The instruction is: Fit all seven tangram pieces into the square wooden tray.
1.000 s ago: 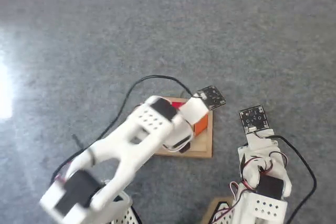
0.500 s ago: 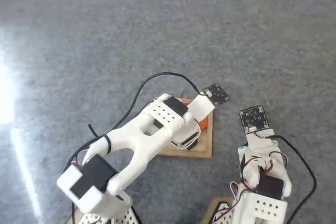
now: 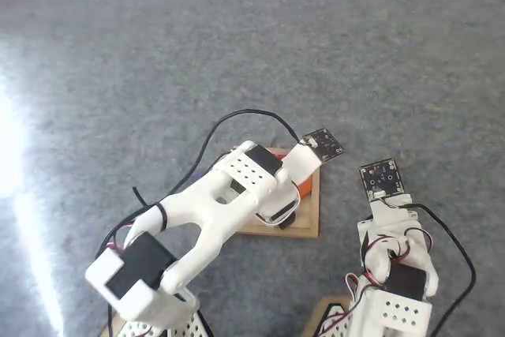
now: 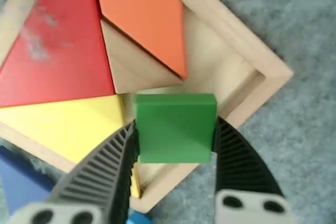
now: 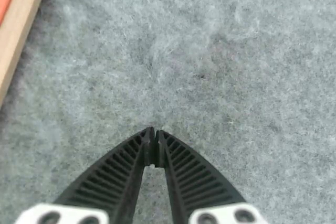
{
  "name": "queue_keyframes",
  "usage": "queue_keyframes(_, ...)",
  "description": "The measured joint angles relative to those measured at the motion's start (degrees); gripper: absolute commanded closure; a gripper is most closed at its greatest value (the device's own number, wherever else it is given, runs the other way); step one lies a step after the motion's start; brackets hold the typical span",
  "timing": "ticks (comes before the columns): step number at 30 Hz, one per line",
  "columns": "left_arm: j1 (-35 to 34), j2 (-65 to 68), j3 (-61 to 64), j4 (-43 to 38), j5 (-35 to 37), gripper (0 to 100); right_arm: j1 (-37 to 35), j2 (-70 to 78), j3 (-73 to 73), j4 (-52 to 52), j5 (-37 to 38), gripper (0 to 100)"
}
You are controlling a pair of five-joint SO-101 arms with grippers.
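Observation:
My left gripper [image 4: 176,129] is shut on a green square piece [image 4: 176,127] and holds it over a bare corner of the square wooden tray [image 4: 247,51]. In the tray lie a red triangle [image 4: 58,45], an orange parallelogram [image 4: 144,14] and a yellow triangle [image 4: 68,127]. A blue piece [image 4: 18,182] lies outside, against the tray's rim. From above, the left arm [image 3: 237,195] covers most of the tray [image 3: 304,228]; a strip of the orange parallelogram [image 3: 304,185] shows. My right gripper [image 5: 152,135] is shut with nothing in it, low over the carpet beside the tray's edge [image 5: 21,35].
Grey carpet [image 3: 355,61] covers the table on all sides of the tray. The right arm [image 3: 390,266] stands to the tray's right near the front edge. A black cable [image 3: 237,116] loops off the left arm behind the tray.
A second ago the left arm's elbow stood lower and farther left; it swung up and right while the wrist stayed over the tray. Nothing has moved since; the right arm kept still.

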Motion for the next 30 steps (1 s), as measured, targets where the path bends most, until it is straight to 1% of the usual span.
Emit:
queue_keyframes(3,-0.4,0.0,0.0,0.0,-0.3,78,0.0,0.0,0.0,0.0,0.0,98.2)
queue_keyframes(10,-4.9,0.0,0.0,0.2,-1.2,78,0.0,0.0,0.0,0.0,0.0,98.2)
queue_keyframes(14,-6.4,0.0,0.0,0.2,-1.8,78,0.0,0.0,0.0,0.0,0.0,98.2)
queue_keyframes(21,-6.7,0.0,-2.6,0.4,-2.9,78,0.0,0.0,0.0,0.0,0.0,98.2)
queue_keyframes(24,-6.8,-0.1,-3.3,1.9,-2.9,78,0.0,0.0,0.0,0.0,0.0,98.2)
queue_keyframes(27,-8.4,-3.9,-3.3,3.4,-3.0,78,0.0,0.0,0.0,0.0,0.0,98.2)
queue_keyframes(30,-12.3,-10.0,-3.3,6.2,-3.0,78,0.0,0.0,0.0,0.0,0.0,98.2)
